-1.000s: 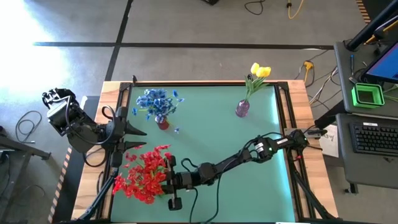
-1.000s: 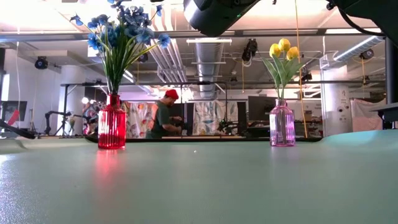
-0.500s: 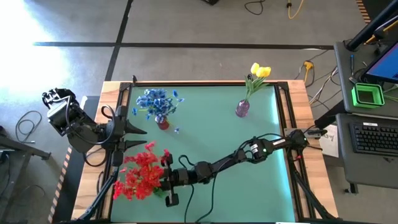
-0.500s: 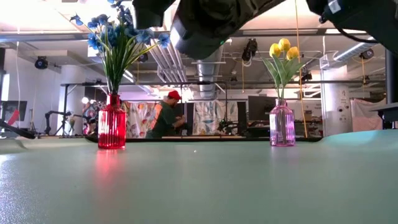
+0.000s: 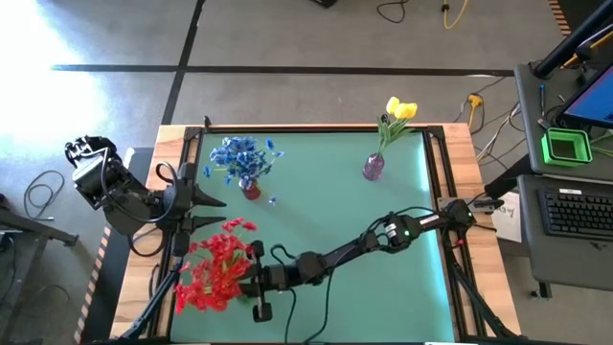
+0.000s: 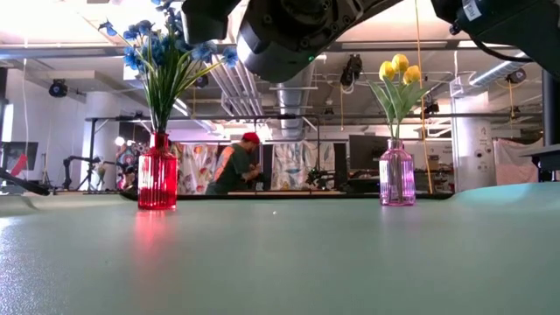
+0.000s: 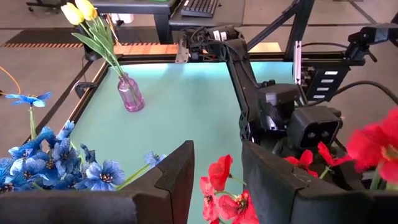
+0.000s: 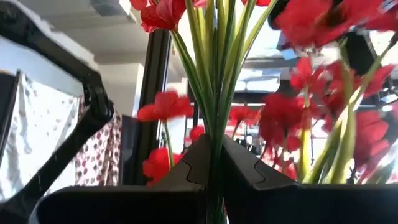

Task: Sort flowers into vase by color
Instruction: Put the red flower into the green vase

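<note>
A bunch of red flowers (image 5: 213, 273) on green stems hovers over the table's near left corner, with my right gripper (image 5: 251, 280) shut on its stems. The right arm reaches across the green table (image 5: 335, 211) from the right. Blue flowers (image 5: 241, 156) stand in a red vase (image 6: 157, 182) at the far left. Yellow flowers (image 5: 399, 109) stand in a pink vase (image 6: 396, 185) at the far right. At the left edge, my left gripper (image 5: 211, 213) is open and points toward the table's right, just beyond the red bunch and touching nothing. My right gripper pinches the bundle of green stems (image 8: 214, 134) between its two fingers, several stems together, below the blossoms. The fingers come from the table's right, slanting upward. The stems run on past the fingertips and the red heads (image 8: 298, 118) spread out above them.
The table's dark frame and wooden border (image 5: 460, 153) run round the green mat. Between the two vases and across the middle lies bare mat. Beyond the far edge, a person (image 6: 236, 166) stands in the room. A desk with a keyboard (image 5: 579, 213) sits off to the right.
My right gripper has sunk a little and edged toward the table's left edge, carrying the red bunch with it. In the low view, the arm has dropped further into the picture.
</note>
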Tool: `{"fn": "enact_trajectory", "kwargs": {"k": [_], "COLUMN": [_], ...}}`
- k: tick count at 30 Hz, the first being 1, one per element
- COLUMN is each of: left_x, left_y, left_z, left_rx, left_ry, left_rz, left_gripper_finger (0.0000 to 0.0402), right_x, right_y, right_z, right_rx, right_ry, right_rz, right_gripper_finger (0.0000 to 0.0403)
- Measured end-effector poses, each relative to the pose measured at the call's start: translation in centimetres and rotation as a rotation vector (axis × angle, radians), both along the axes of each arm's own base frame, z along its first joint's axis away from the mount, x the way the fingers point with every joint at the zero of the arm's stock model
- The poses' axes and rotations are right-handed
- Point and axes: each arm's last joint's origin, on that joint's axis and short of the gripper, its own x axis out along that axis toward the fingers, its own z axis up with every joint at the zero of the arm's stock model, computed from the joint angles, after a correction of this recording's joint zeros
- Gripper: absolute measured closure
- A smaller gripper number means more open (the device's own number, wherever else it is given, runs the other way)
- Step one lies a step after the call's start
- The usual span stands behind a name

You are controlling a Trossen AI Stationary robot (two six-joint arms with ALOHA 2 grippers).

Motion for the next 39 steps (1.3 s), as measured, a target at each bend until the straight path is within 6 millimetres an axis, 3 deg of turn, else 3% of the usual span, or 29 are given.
{"fn": "enact_trajectory", "kwargs": {"k": [10,14,27,39], "left_x": [-0.6,-0.6,0.1,0.2], "left_y": [0.5,0.6,-0.1,-0.2], "left_z": [1.7,1.9,1.5,1.3], "left_rx": [-0.045,-0.049,-0.030,-0.024], "left_ry": [-0.049,-0.052,-0.029,-0.024], "left_rz": [-0.001,-0.002,-0.003,-0.003], "left_gripper_finger": [0.0279,0.0279,0.0279,0.0279], "right_x": [-0.3,-0.4,-1.0,-2.9], "right_y": [1.0,1.4,3.9,7.0], "right_z": [-0.2,-0.2,-1.1,-1.2], "right_rx": [-0.044,-0.037,-0.103,-0.158], "right_ry": [0.010,0.033,0.167,0.292], "right_rz": [-0.024,-0.113,-0.304,-0.600], "right_gripper_finger": [0.0385,0.0379,0.0285,0.0214]}}
